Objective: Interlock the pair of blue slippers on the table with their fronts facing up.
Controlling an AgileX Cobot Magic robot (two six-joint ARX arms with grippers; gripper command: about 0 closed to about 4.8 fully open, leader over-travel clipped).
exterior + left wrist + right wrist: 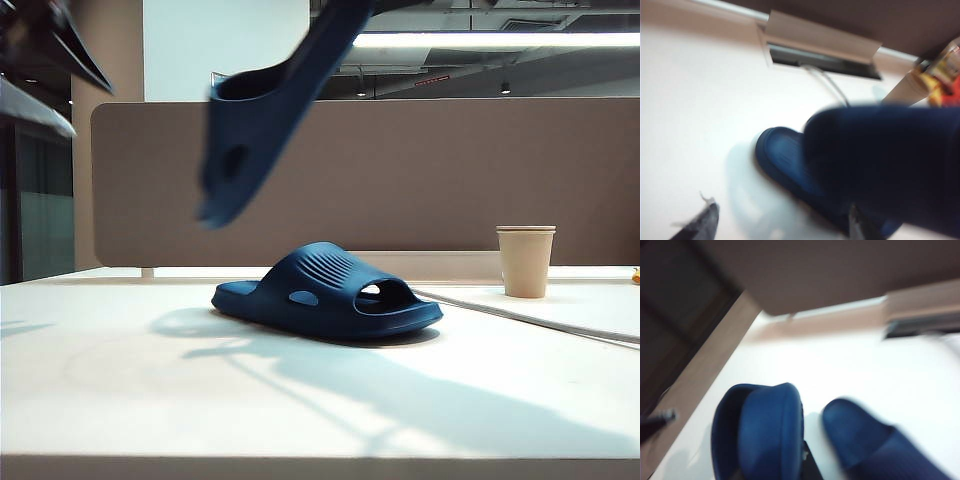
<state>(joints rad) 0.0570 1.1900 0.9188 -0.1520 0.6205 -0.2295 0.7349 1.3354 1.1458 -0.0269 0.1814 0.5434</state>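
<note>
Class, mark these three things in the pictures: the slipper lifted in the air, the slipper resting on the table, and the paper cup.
lifted slipper (pixel 262 125), exterior view, on its side wall near the strap.
resting slipper (pixel 325 285), exterior view, on the ribbed strap.
paper cup (pixel 525 262), exterior view, on the middle of its side.

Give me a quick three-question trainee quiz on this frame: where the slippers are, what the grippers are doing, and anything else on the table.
1. True or false: both slippers rest on the table.
2. In the exterior view, what stands on the table to the right of the resting slipper? A) a paper cup B) a glass bottle C) a metal bowl
3. Which gripper holds the raised slipper, and how do the other gripper's jaws stand?

Key
1. False: one slipper hangs in the air above the table.
2. A, the paper cup.
3. The right gripper holds it. The left gripper hovers nearby with its jaws open and holds nothing.
</note>
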